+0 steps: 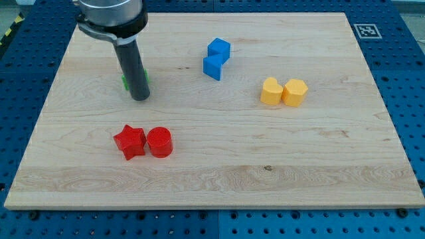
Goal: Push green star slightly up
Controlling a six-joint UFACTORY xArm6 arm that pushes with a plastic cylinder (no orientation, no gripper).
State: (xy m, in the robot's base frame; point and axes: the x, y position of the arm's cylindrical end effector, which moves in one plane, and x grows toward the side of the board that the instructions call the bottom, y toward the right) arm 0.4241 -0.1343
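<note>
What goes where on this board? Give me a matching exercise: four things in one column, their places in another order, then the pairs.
Things:
1. green star
2. red star
3. blue blocks
4. yellow blocks

Places:
A. the view's right
B. near the view's top, centre
C. the view's lower left, beside the red cylinder
D. mostly hidden behind my tip

Pairs: 1-D, 2-C, 3-B, 4-A

The green block is almost wholly hidden behind the rod, only slivers showing on either side, so its star shape cannot be made out. My tip seems to touch it, perhaps. The arm's upper part is cut off by the view's top.
</note>
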